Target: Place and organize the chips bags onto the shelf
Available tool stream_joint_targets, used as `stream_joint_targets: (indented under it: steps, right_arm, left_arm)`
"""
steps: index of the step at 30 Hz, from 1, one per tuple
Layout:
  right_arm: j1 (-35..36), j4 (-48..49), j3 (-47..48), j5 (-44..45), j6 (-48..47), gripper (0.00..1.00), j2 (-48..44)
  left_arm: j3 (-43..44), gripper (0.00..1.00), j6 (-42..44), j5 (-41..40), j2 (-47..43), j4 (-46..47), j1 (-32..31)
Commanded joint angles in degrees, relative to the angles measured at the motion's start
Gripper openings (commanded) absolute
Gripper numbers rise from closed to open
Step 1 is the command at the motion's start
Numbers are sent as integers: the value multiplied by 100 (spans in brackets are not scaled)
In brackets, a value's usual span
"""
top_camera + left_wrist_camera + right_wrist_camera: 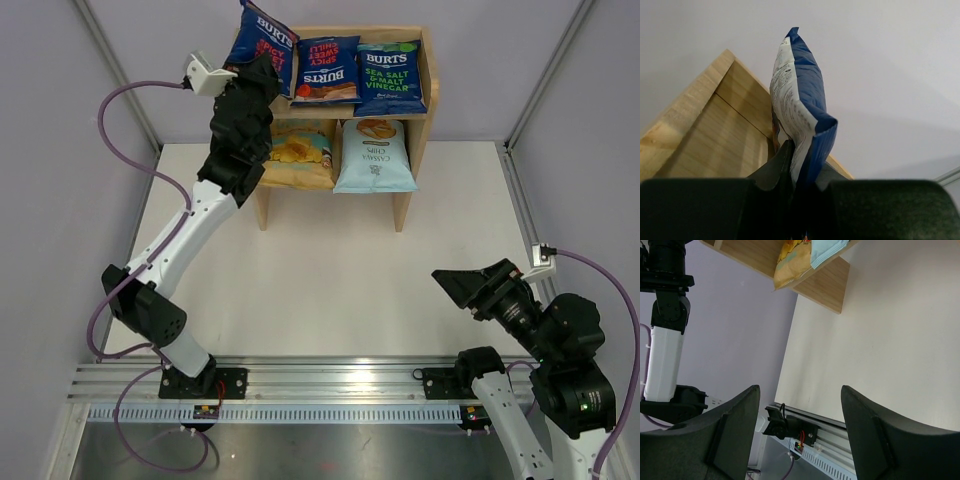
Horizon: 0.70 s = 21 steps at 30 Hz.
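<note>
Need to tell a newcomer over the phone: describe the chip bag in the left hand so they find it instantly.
Find the light wooden two-tier shelf on the white table, then its upper tier's left end. There a dark blue Burts bag leans tilted, pinched by the black left hand; its two blue neighbours lie free.

- White tabletop (pixel 340 275) spreads beneath my right gripper (pixel 800 390) and ahead of it.
- Ridged aluminium rail (pixel 330 380) runs low behind my right gripper, along the table's near edge.
- Pale lilac wall (pixel 890 60) rises beyond my left gripper (pixel 802 167).
- Metal corner post (pixel 118 70) slants just left of my left gripper.
</note>
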Motion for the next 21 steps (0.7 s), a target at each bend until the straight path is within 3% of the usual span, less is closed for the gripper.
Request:
stream_joint_targets:
  steps: [1, 12, 21]
  right_arm:
    - [24, 90, 126, -238, -47, 73, -58]
    - [24, 55, 293, -379, 49, 73, -119]
    - [24, 46, 267, -388, 93, 73, -172]
  left_arm:
    - [10, 13, -171, -140, 118, 250, 36]
    - [-227, 11, -979, 71, 153, -196, 27]
    - [71, 24, -1656, 238, 268, -1093, 36]
